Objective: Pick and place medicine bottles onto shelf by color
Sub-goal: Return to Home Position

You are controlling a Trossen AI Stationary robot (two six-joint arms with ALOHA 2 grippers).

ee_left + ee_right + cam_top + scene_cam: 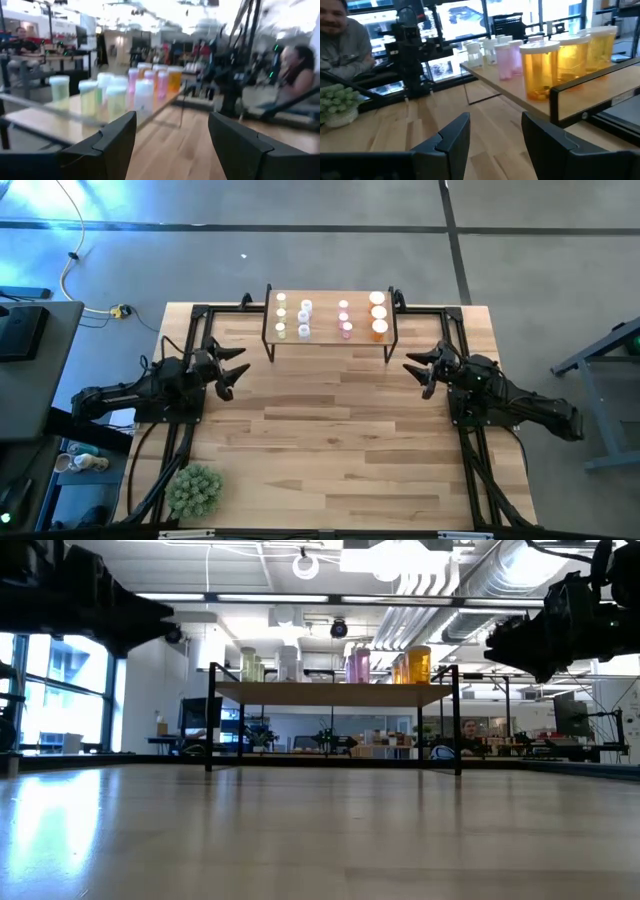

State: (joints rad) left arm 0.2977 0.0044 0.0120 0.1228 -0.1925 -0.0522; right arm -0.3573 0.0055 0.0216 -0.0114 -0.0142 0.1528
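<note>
Left gripper (238,368), right gripper (415,376) flank shelf (323,317); bottles (379,330) seemingly near edges

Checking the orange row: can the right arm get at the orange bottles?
Probably yes: the open right gripper sits just off the shelf end where the orange bottles stand, nothing between.

Open-plan robotics lab — exposed ceiling ducts (480,585) at 1 o'clock, concrete floor (330,250) at 12, w/ desks (540,745) & person (468,736) behind.
</note>
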